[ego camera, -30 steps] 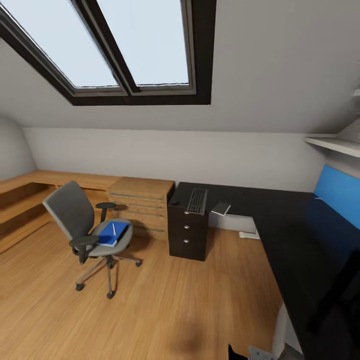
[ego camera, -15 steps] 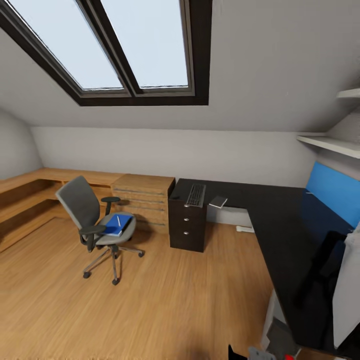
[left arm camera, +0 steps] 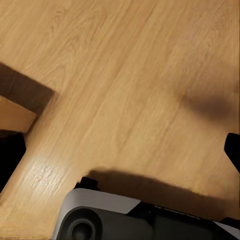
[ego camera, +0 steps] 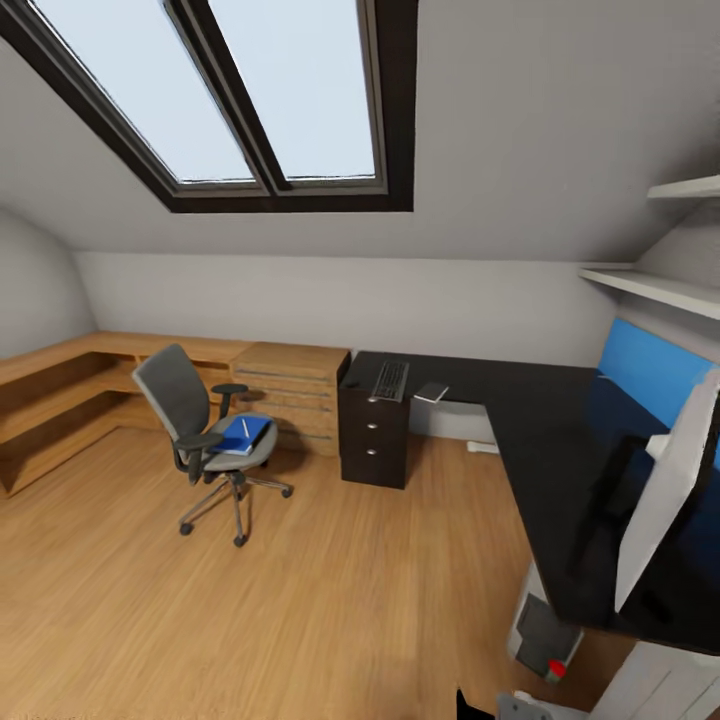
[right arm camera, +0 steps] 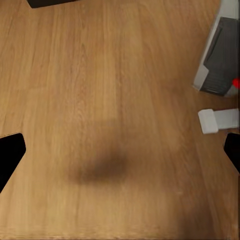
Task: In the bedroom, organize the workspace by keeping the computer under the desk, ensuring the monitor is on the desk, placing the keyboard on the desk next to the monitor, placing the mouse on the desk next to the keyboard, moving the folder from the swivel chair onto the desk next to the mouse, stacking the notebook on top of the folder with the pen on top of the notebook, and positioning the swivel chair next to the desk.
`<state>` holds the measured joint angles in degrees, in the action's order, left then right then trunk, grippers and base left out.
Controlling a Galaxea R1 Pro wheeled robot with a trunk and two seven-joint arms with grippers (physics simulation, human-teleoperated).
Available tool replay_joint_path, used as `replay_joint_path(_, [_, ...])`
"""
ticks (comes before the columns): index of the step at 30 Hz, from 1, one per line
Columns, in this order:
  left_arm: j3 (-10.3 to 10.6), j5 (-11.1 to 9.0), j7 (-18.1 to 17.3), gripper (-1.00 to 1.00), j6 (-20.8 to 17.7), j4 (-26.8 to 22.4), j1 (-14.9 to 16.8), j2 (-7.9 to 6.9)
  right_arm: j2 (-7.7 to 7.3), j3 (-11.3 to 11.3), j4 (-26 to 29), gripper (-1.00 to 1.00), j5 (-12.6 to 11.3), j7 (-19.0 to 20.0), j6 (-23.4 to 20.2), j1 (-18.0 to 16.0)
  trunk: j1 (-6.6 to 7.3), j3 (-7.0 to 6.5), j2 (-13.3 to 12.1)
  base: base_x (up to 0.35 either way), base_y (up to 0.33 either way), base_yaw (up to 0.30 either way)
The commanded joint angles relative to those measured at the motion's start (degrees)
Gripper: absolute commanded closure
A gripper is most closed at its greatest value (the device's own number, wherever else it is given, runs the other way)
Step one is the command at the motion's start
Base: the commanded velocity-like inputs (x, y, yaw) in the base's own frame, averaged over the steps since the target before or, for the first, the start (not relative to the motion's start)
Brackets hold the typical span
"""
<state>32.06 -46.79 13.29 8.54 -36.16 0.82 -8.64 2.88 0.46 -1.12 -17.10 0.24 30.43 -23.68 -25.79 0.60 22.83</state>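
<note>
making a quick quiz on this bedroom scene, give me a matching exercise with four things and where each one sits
Things:
1. folder
2. keyboard
3. computer
4. monitor

Places:
A. on the floor under the desk's near end
B. on the swivel chair's seat
C. standing on the desk's near end
D. on the desk above the black drawer unit

Pairs: 1-B, 2-D, 3-A, 4-C

We see open wooden floor between the swivel chair and the counter; the monitor crowds its near end.
</note>
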Motion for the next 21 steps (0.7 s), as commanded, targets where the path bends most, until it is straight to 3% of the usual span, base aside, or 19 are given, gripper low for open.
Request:
replay_joint_path(1, [0.5, -0.5, 0.43, -1.0, 0.34, -0.05, 0.06, -0.08, 0.02, 0.07, -0.12, -1.0, -0.22, 0.03, 0.25, -0.05, 0.01, 0.06, 0.08, -0.334, 0.0, 0.0])
replay_joint_path(10, [0.49, -0.5, 0.43, -1.0, 0.34, -0.05, 0.06, -0.06, 0.08, 0.07, -0.16, -1.0, -0.19, 0.03, 0.25, -0.05, 0.01, 0.06, 0.08, -0.307, -0.03, 0.0])
replay_joint_path(14, [0.53, -0.5, 0.44, -1.0, 0.34, -0.05, 0.06, -0.06, 0.04, 0.06, -0.19, -1.0, -0.21, 0.08, 0.28, -0.05, 0.01, 0.06, 0.08, -0.09, -0.258, -0.038])
replay_joint_path(21, [0.55, -0.5, 0.43, -1.0, 0.34, -0.05, 0.06, -0.06, 0.03, 0.01, -0.2, -1.0, -0.22, 0.11, 0.72, -0.05, 0.01, 0.06, 0.08, -0.012, -0.165, -0.216])
